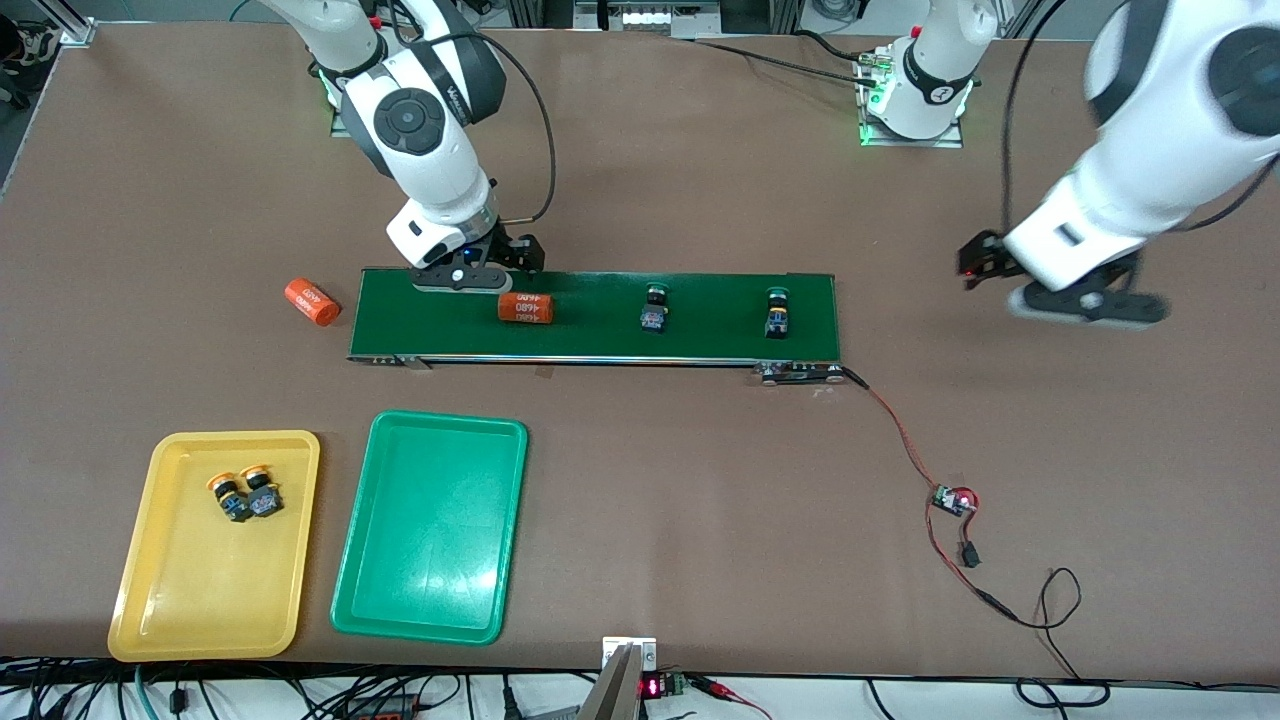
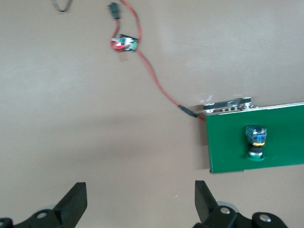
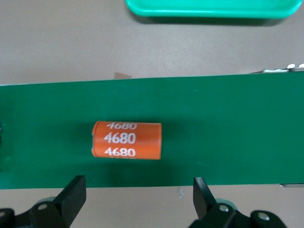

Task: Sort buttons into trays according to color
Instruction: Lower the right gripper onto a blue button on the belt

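Observation:
Two green-capped buttons (image 1: 777, 312) lie on the dark green conveyor belt (image 1: 600, 340): one at its middle (image 1: 654, 308), one near the left arm's end, which also shows in the left wrist view (image 2: 256, 141). Two yellow-capped buttons (image 1: 247, 492) lie in the yellow tray (image 1: 170, 590). The green tray (image 1: 430, 560) holds nothing; its edge shows in the right wrist view (image 3: 209, 9). My right gripper (image 1: 470, 275) is open at the belt's edge nearest the robots, by an orange cylinder (image 3: 127, 139). My left gripper (image 1: 1085, 300) is open and empty over bare table past the belt's end.
The orange cylinder printed 4680 (image 1: 526, 308) lies on the belt. A second one (image 1: 312, 301) lies on the table off the belt's right-arm end. A red cable with a small board (image 1: 955, 498) runs from the belt's motor end toward the front camera.

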